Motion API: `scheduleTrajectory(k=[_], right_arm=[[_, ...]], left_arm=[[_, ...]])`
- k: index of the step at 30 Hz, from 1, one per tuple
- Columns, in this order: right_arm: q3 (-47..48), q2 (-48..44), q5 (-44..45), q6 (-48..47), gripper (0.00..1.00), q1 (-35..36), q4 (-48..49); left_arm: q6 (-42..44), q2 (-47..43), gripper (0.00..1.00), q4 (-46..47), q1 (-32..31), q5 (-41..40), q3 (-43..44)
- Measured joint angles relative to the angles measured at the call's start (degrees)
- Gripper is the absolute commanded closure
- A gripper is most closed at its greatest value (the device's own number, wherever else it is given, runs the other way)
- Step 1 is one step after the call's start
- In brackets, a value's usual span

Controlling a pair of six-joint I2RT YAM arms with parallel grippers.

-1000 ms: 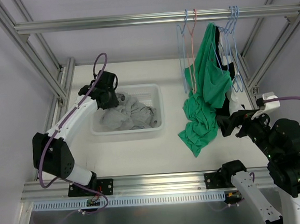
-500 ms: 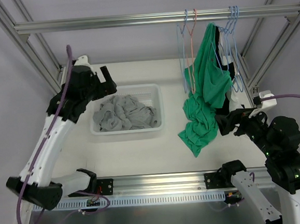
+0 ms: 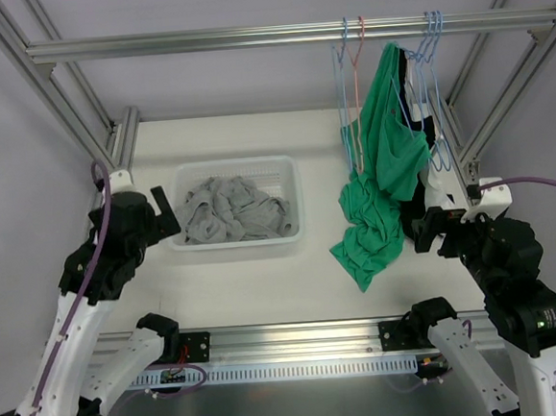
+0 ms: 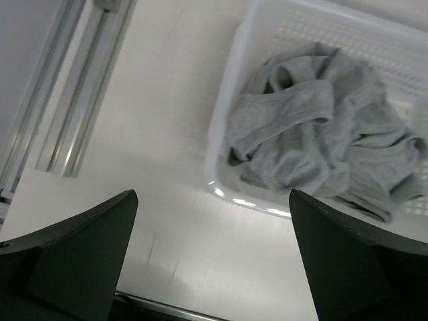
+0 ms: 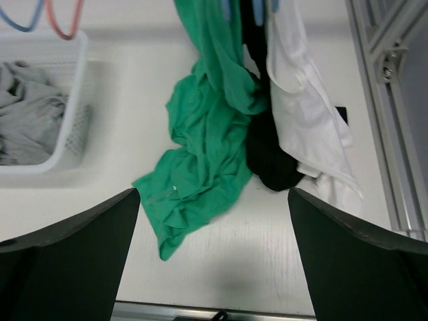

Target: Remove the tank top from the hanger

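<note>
Left hand (image 3: 161, 215) has backed off the basket (image 3: 289, 168) toward 8 o'clock, fingers apart. Right hand (image 3: 426, 227), also apart, is clear of the green tank top (image 3: 377, 176).

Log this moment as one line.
left gripper open near basket | right gripper open | green tank top on hanger, hem on table

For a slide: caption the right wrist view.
Open right gripper above a green top, black top and white top trailing onto the table; basket at frame left.
</note>
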Motion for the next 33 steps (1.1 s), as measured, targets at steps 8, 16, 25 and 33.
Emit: scheduleTrajectory(k=[8,16,25,33], right_arm=[[-7.41,-7.63,9.68,-1.07,0.01,2.67,-3.15],[-8.87,-10.49,14.14,-1.49,0.0,3.78,-2.56],[-11.93,-10.14,11.5,-0.68,0.01,3.8,-0.15],[-12.0,-9.09,12.09,0.0,0.0,3.8,1.2]], left_arm=[[-0.2,-20.83,0.01,-2.84,0.24,-7.45,-12.24],[-0.44,-20.79,0.01,-1.55,0.24,-8.24,-15.17],[-1.68,-28.98,0.01,-0.68,0.24,-10.54,-17.35],[-0.66,-23.17,0.01,0.83,3.65,-7.41,-17.44]])
